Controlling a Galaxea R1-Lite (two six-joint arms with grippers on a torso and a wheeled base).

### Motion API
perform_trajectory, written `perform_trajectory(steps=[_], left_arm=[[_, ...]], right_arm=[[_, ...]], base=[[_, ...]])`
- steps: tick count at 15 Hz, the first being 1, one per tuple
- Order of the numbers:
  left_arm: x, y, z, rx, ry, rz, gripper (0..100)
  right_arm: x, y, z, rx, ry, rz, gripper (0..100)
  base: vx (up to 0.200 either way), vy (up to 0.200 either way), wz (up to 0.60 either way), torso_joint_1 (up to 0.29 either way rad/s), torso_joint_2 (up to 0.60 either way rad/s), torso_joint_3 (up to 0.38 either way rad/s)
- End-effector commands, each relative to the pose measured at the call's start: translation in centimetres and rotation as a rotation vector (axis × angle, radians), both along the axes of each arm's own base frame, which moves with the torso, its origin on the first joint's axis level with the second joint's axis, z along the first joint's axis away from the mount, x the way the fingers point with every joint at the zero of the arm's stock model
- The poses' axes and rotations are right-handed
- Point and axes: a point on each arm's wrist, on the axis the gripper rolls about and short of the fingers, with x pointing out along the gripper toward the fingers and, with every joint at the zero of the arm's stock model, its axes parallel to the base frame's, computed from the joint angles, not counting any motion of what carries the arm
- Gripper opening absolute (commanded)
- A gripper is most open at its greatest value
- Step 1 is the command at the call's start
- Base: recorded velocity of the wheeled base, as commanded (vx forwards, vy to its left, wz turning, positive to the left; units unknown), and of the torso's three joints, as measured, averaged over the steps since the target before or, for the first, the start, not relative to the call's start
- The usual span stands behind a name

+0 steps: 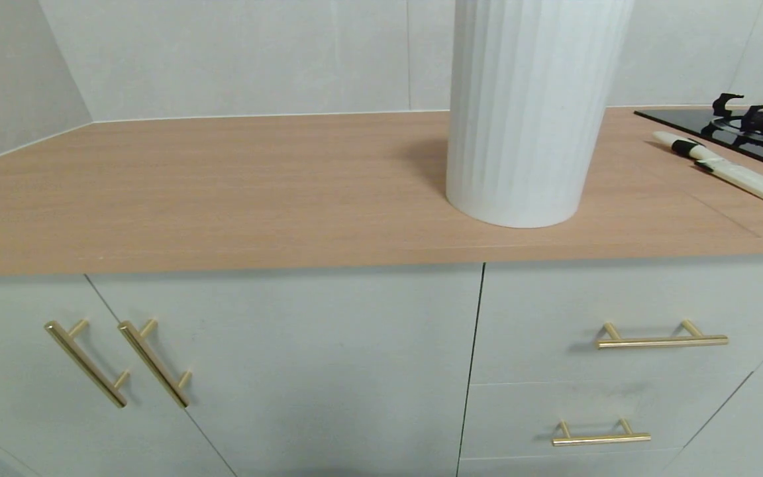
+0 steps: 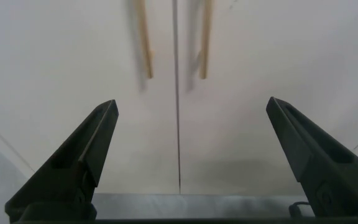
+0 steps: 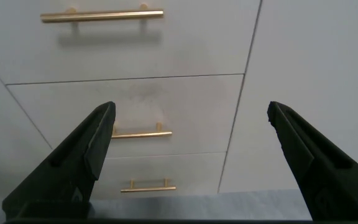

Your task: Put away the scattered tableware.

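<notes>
- well, at the lower left of the head view two gold handles [image 1: 87, 363] sit side by side on a pair of shut cabinet doors [image 1: 289, 371].
- the left gripper [image 2: 191, 102] hangs low in front of those doors, its pincer spread wide and holding nothing. it seems placed for a pull on a handle.
- the wooden counter [image 1: 222, 192] runs across the middle of the frame.
- a tall white ribbed container [image 1: 527, 112] stands upright at upper centre-right, near the counter's front edge. it looks like the holder meant to take loose cutlery.
- at the lower right, shut drawers [image 1: 540, 311] carry gold bar handles.
- the right gripper [image 3: 191, 106] faces these drawers, pincer likewise wide and empty.
- the task's thing, a white utensil [image 1: 732, 172] with a black band, lies flat at the right edge of the frame. it is apart from the container and just beside the black stove [image 1: 752, 129]. lying at a slant, it reads as the scattered piece not yet put away.
</notes>
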Motion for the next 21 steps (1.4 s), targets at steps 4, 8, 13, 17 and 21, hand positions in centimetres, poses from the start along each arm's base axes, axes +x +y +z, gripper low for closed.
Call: perform_trajectory(steps=[4,8,13,17,21], left_arm=[[0.00,0.00,0.01,0.000,0.000,0.000,100],[0.00,0.00,0.01,0.000,0.000,0.000,100],[0.00,0.00,0.01,0.000,0.000,0.000,100],[0.00,0.00,0.01,0.000,0.000,0.000,100],[0.00,0.00,0.01,-0.002,0.000,0.000,100]], right_arm=[[0.01,0.00,0.00,0.001,0.001,0.000,100],[0.01,0.00,0.00,-0.001,0.001,0.000,100],[0.01,0.00,0.00,-0.001,0.001,0.000,100],[0.01,0.00,0.00,-0.001,0.001,0.000,100],[0.01,0.00,0.00,-0.001,0.001,0.000,100]], base=[[0.000,0.000,0.00,0.000,0.00,0.000],[0.000,-0.050,0.00,0.001,0.00,-0.001],[0.000,-0.200,0.00,0.003,0.00,0.002],[0.000,-0.200,0.00,0.004,0.00,0.002],[0.000,-0.100,0.00,0.000,0.00,0.001]])
